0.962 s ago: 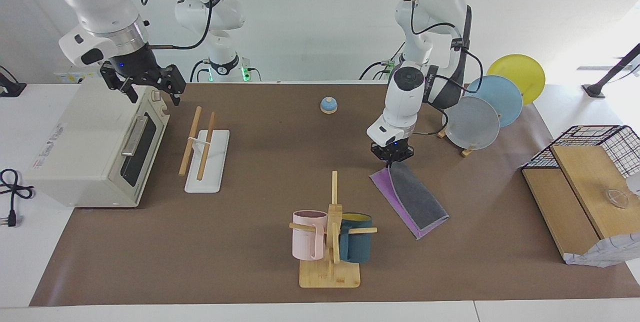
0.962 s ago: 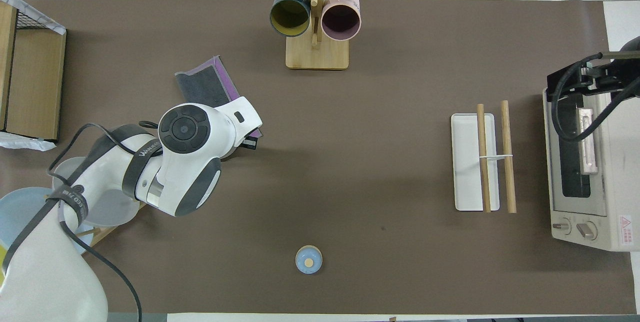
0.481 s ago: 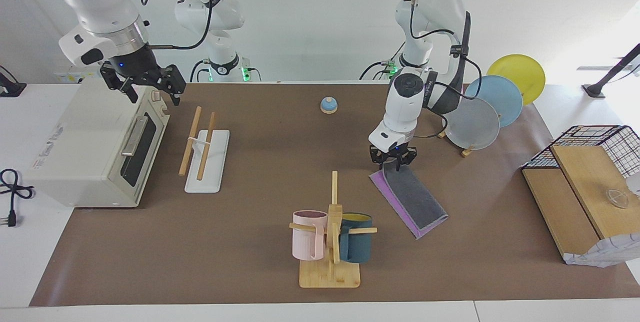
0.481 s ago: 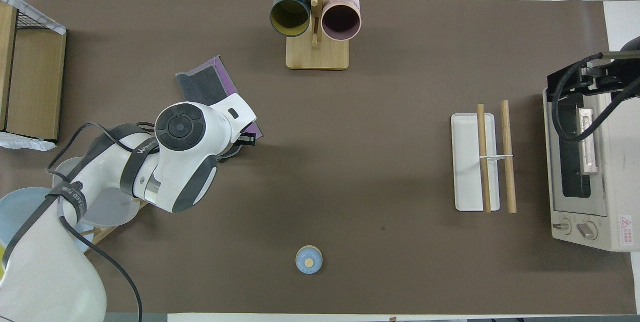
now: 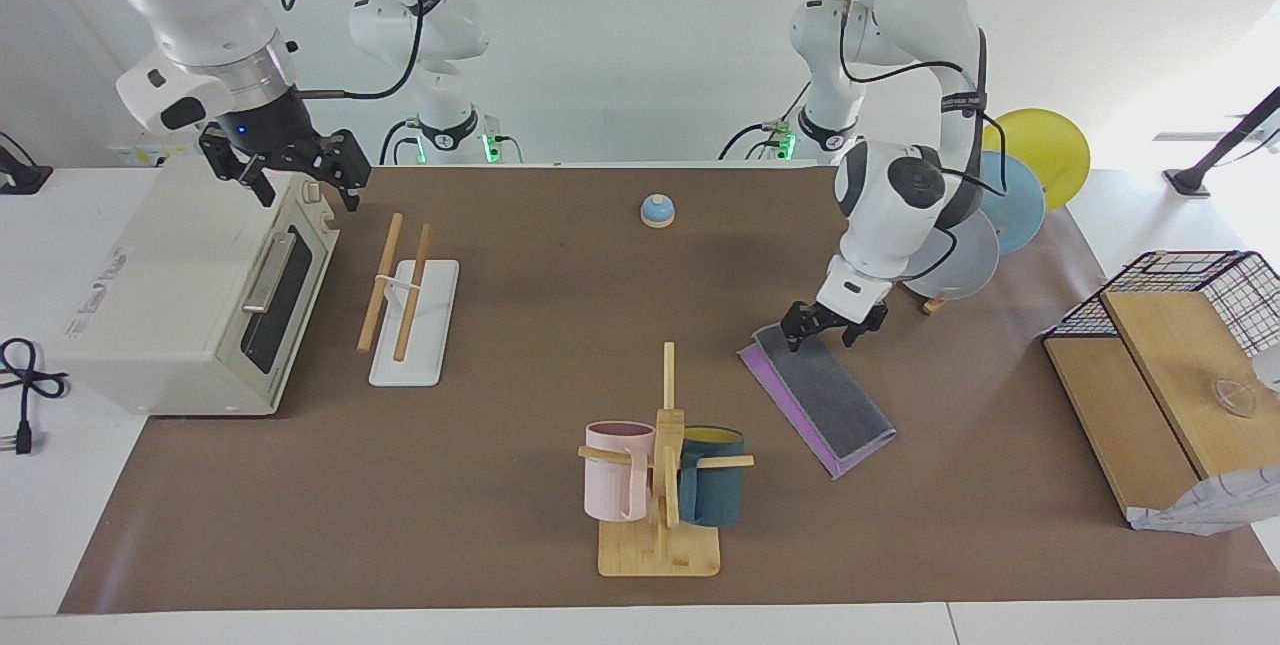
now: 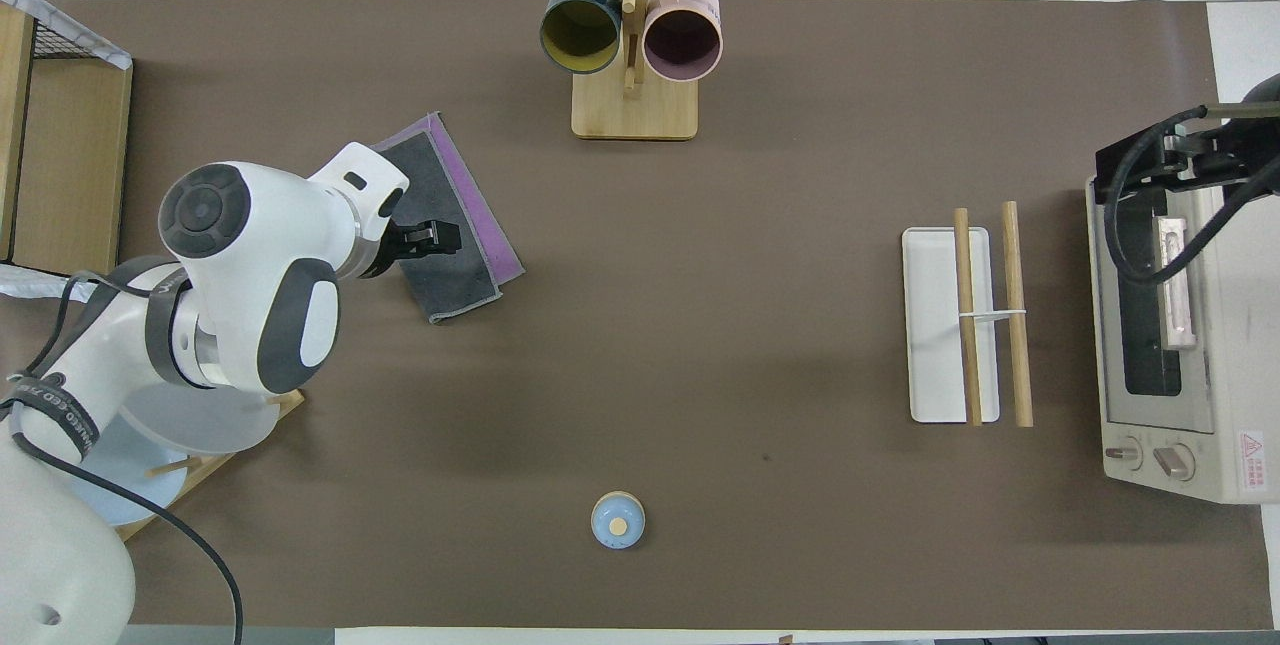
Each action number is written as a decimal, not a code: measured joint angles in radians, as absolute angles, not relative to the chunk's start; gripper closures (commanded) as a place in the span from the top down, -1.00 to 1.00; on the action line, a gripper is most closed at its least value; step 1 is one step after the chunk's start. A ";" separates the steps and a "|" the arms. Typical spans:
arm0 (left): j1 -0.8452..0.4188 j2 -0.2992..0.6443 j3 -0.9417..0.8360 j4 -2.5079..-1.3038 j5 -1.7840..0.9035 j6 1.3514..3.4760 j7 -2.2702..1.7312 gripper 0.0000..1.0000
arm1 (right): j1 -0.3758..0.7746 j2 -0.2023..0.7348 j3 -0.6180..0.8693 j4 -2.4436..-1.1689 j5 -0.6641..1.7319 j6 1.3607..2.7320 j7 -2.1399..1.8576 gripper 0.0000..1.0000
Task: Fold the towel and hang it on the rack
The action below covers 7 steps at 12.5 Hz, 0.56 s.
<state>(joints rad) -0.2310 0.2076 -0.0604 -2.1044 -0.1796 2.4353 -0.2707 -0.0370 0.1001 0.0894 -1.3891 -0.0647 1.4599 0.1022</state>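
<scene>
The towel (image 5: pixel 822 395) lies folded flat on the table, dark grey face up with a purple strip along one long edge; it also shows in the overhead view (image 6: pixel 452 225). My left gripper (image 5: pixel 829 323) is open and tilted, low over the towel's end nearer to the robots, holding nothing; the overhead view shows it over the grey face (image 6: pixel 438 237). The rack (image 5: pixel 408 310), two wooden rods on a white base, stands toward the right arm's end (image 6: pixel 962 325), bare. My right gripper (image 5: pixel 287 168) is open and waits above the toaster oven.
A toaster oven (image 5: pixel 190 295) stands beside the rack. A wooden mug stand (image 5: pixel 660 485) with pink and blue mugs is beside the towel. A small blue bell (image 5: pixel 657 211) sits near the robots. A plate stand (image 5: pixel 1000 195) and a wire basket (image 5: pixel 1190 275) are at the left arm's end.
My left gripper let go of the towel's corner, and the grey half settled flat. The gripper swung toward the left arm's end and tilted. The right arm has not moved.
</scene>
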 measured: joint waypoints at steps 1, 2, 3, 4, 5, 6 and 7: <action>-0.218 0.208 -0.061 -2.108 -0.222 2.440 -0.255 1.00 | -0.037 0.100 0.089 -1.389 -0.065 1.460 0.102 1.00; -0.207 0.208 -0.060 -2.115 -0.260 2.441 -0.239 1.00 | -0.037 0.100 0.089 -1.389 -0.065 1.460 0.102 1.00; -0.196 0.208 -0.060 -2.124 -0.298 2.442 -0.224 1.00 | -0.037 0.100 0.089 -1.389 -0.065 1.460 0.102 1.00; -0.191 0.209 -0.060 -2.133 -0.330 2.447 -0.217 1.00 | -0.037 0.100 0.089 -1.389 -0.065 1.460 0.102 1.00; -0.190 0.210 -0.061 -2.145 -0.362 2.464 -0.215 1.00 | -0.037 0.100 0.089 -1.389 -0.065 1.460 0.102 1.00; -0.190 0.212 -0.063 -2.156 -0.388 2.485 -0.214 0.99 | -0.037 0.100 0.089 -1.389 -0.065 1.460 0.102 1.00; -0.191 0.215 -0.065 -2.165 -0.404 2.500 -0.214 0.94 | -0.037 0.100 0.089 -1.389 -0.065 1.460 0.102 1.00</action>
<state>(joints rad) -0.1905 0.2145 -0.0646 -2.1646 -0.4037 2.5005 -0.2143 -0.0371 0.1001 0.0888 -1.3891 -0.0647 1.4599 0.1022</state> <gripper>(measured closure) 0.000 0.000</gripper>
